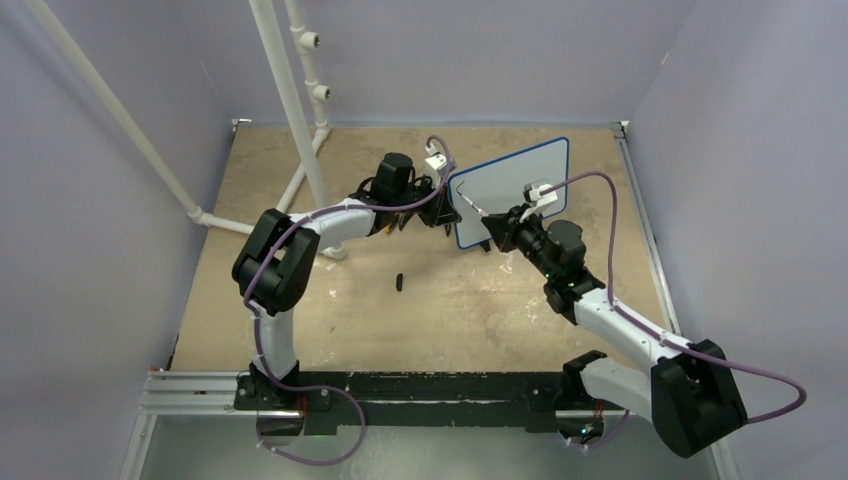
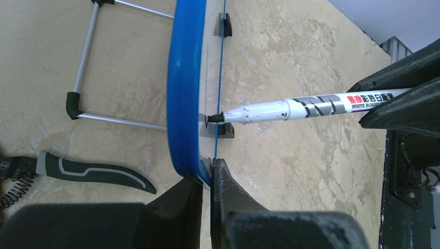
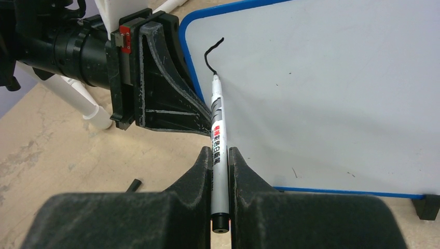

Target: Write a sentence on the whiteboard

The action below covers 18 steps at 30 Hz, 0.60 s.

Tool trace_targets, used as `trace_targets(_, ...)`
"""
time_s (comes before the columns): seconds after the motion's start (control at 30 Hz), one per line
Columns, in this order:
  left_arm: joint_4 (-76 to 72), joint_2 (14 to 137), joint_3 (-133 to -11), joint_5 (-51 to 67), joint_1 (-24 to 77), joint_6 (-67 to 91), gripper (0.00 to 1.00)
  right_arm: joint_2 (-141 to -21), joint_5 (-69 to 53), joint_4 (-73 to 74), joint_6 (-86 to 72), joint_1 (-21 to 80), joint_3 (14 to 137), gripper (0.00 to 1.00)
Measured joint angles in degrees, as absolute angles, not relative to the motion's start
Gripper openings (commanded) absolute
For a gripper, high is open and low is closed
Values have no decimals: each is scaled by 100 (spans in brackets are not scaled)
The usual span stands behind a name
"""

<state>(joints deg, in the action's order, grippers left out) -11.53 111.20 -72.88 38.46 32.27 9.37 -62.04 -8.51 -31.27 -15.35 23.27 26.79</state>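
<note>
The whiteboard (image 1: 515, 180) stands upright on the surface (image 1: 450, 320), toward 1 o'clock from its middle. At about 10 o'clock on the white face there is only one short curved black stroke (image 3: 211, 52). The tip of a marker (image 3: 217, 129) touches the lower end of that stroke. The right gripper (image 3: 220, 155) is closed tight on the marker's barrel. The left gripper (image 2: 209, 174) is clamped on the board's blue rim at its 9 o'clock edge. A small black cap (image 1: 399, 281) lies at 7 o'clock from the board, well apart. A white pipe frame (image 1: 290, 100) rises at 10 o'clock.
</note>
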Motion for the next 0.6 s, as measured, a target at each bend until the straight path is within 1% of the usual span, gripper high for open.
trace_targets(0.43,-1153,11109,-7288,3833,3229,923,0,-5911,-416,-2910,-1535,2335,2676,0)
trace_targets(0.6,-1146,11098,-7288,3830,3234,915,0,-5658,-456,-2921,-1533,2329,2665,0)
